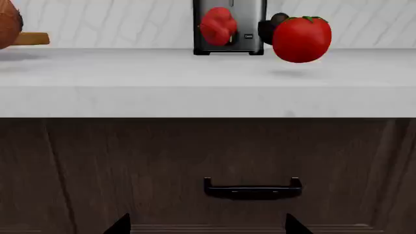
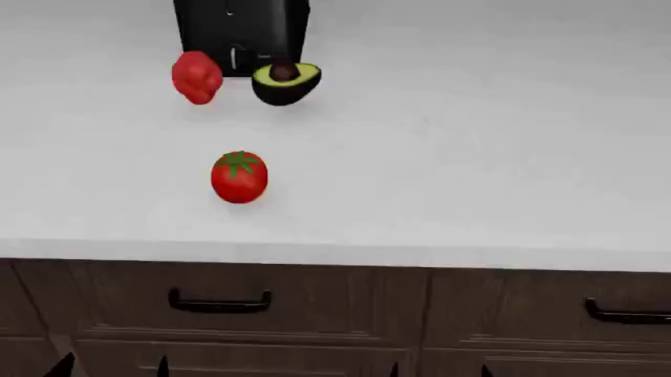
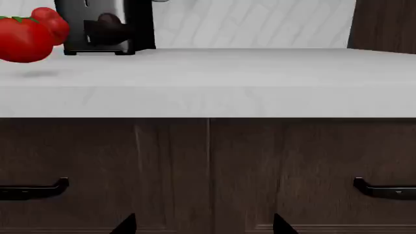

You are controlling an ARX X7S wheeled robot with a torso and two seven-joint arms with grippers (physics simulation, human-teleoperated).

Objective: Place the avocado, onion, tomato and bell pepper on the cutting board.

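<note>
The tomato (image 2: 239,177) sits on the white counter (image 2: 472,157) near its front. The bell pepper (image 2: 196,76) and the avocado (image 2: 285,82) lie farther back by a toaster. In the left wrist view I see the tomato (image 1: 301,39), the bell pepper (image 1: 217,27), the avocado's dark skin (image 1: 272,24), and at the frame's edge a brown onion (image 1: 7,24) in front of the cutting board (image 1: 34,39). My left gripper (image 1: 208,226) and right gripper (image 3: 204,226) are open and empty, low in front of the drawers, below counter height.
A black and steel toaster (image 2: 241,31) stands at the back of the counter, also in the right wrist view (image 3: 104,24). Dark wooden drawers with black handles (image 2: 220,302) run under the counter. A dark cabinet side (image 3: 383,24) rises at the far right.
</note>
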